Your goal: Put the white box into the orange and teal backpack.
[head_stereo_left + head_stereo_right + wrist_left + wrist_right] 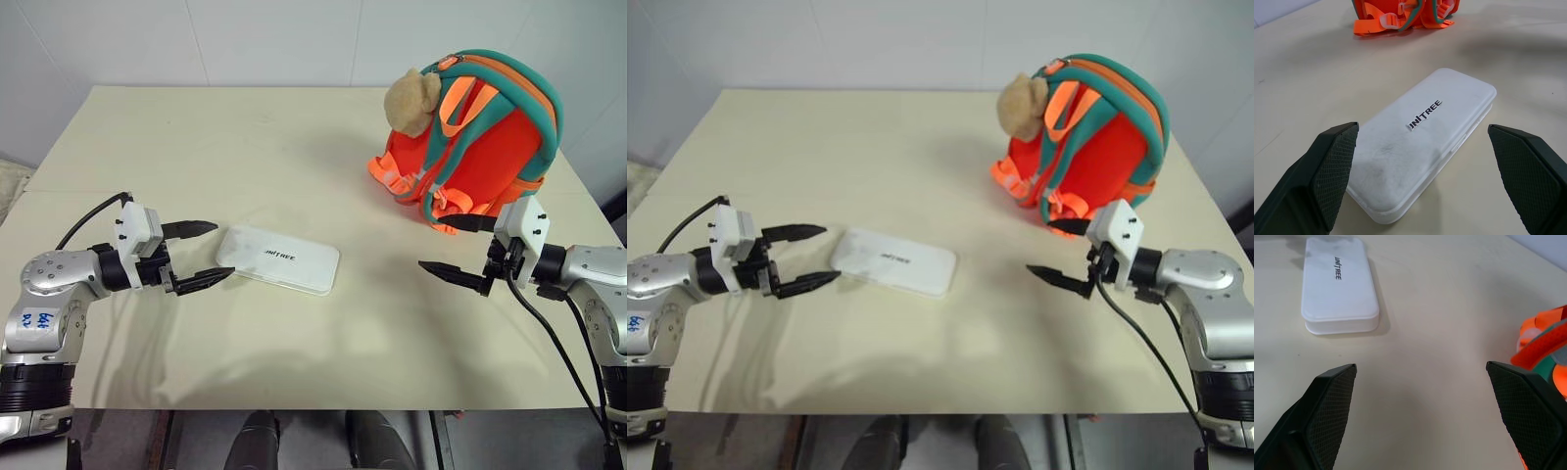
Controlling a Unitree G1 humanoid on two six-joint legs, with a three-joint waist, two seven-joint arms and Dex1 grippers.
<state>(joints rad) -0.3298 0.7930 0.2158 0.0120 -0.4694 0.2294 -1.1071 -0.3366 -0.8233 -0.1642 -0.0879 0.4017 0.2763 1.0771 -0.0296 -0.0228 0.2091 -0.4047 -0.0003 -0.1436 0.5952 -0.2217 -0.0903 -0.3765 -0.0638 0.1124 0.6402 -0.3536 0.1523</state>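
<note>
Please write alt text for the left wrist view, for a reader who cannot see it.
A flat white box with dark "UNITREE" lettering lies on a cream table, just ahead of the open left gripper, whose two black fingers stand on either side of its near end without touching it. Beyond it sits the lower edge of the orange and teal backpack.

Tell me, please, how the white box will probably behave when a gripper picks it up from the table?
The white box looks like a rigid shell, so it should stay stiff rather than sag. Its smooth surface and rounded corners could slip between the left gripper fingers. It lies flat and thin on the table, so it will likely slide when pushed, not tip or roll.
</note>
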